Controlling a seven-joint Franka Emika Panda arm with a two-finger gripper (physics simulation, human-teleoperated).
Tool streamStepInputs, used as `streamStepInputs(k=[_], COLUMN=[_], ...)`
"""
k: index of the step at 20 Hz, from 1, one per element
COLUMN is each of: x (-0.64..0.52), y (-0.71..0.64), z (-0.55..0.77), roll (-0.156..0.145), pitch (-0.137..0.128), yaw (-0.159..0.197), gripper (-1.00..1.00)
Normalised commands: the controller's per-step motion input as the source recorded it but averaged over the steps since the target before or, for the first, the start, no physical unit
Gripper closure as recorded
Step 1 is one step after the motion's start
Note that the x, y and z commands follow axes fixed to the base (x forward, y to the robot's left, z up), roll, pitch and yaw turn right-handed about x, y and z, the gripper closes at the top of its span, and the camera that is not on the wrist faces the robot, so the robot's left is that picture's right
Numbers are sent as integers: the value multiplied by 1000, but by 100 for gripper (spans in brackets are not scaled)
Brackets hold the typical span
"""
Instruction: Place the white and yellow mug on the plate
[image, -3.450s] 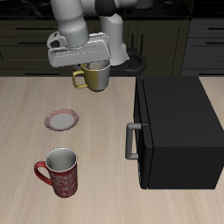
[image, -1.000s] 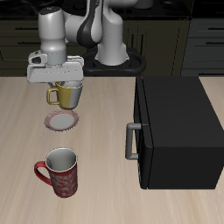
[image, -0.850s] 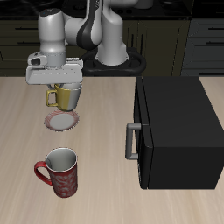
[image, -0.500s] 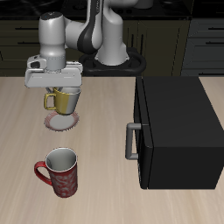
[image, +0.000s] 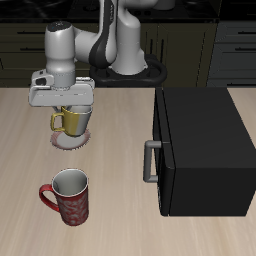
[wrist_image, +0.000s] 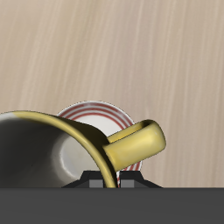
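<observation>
My gripper (image: 72, 104) is shut on the rim of the white and yellow mug (image: 73, 121) and holds it upright right over the plate (image: 67, 141), its base at or just above the plate's surface. I cannot tell whether mug and plate touch. The mug's loop handle (wrist_image: 133, 144) points away from the microwave side. In the wrist view the mug's pale inside (wrist_image: 26, 149) fills much of the frame and the plate's reddish rim (wrist_image: 92, 114) shows beneath it. The mug hides only the back part of the plate in the exterior view.
A red patterned mug (image: 68, 195) with a white inside stands near the table's front edge, in front of the plate. A black microwave (image: 205, 150) with a grey handle (image: 150, 162) fills the other side of the table.
The gripper has lowered the yellow mug and shifted it slightly toward the table's front, from above the plate down onto or just over it. The red mug and microwave have not moved.
</observation>
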Motion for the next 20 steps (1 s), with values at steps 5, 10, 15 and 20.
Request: streamStepInputs(k=[5,10,15,20], x=[24,34,20,88], y=[-25,-51,-12,-54], z=[-74,-70,-28,-144], roll=[-14,-17,-1,-15], pitch=[0,8,3,20], yaw=[8,-2,8,12], gripper=[100,100,100,100])
